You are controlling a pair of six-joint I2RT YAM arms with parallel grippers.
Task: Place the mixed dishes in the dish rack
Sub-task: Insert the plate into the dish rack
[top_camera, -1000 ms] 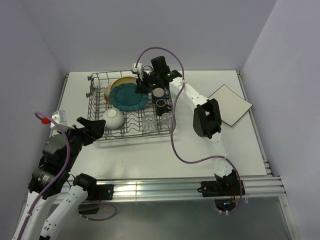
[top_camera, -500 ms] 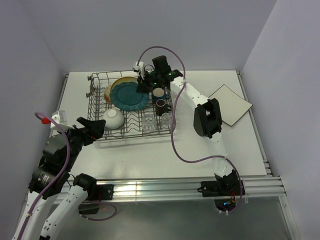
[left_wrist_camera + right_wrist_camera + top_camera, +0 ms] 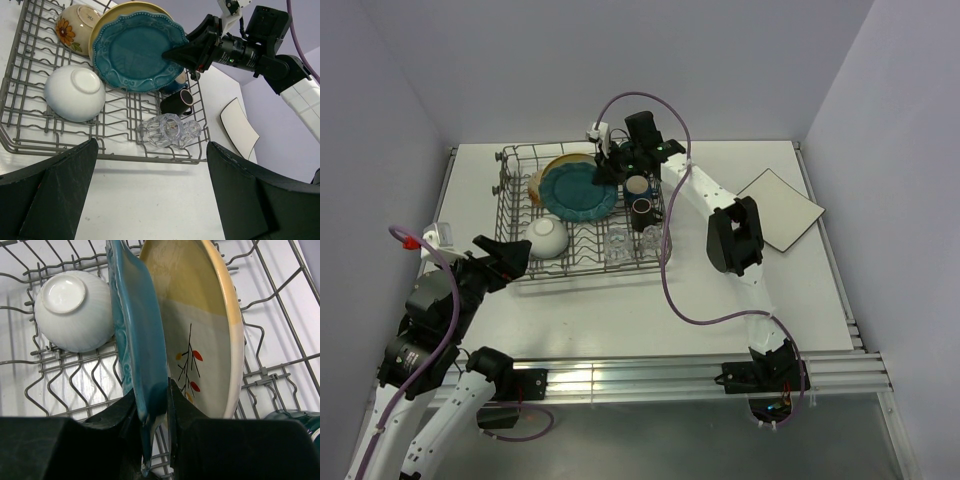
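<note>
The right gripper (image 3: 152, 400) is pinching the right rim of the teal scalloped plate (image 3: 140, 340), its jaws pressed onto either face of the edge. That grip on the rim keeps the plate on edge, which is how it has to sit to slot between the tines of the dish rack (image 3: 585, 272). The plate is inside the rack, toward the far middle, tilted back and lying close against the yellow-cream plate with leaf sprig (image 3: 200, 330) just behind it. The two are packed face to face like filed cards, so the rack's back rows take more than one plate. I cannot tell whether the teal plate's edge is already seated in the wires, so the placing looks to be in its last stage rather than done. A white bowl (image 3: 75, 92) rests upside down in the rack's near left part, likely so it drains and cannot roll. Two dark mugs (image 3: 176, 102) sit at the rack's right side, and two small clear glasses (image 3: 170, 129) lie at its near right corner. A flower-painted bowl (image 3: 75, 27) leans in the rack's far left corner. The left gripper (image 3: 510, 250) hovers just outside the rack's near left corner with its jaws spread wide and nothing between them, probably parked out of the other arm's way. The white square plate (image 3: 779, 208) lies flat on the surface (image 3: 720, 290), well to the right of the rack, so it is the piece not yet loaded.
</note>
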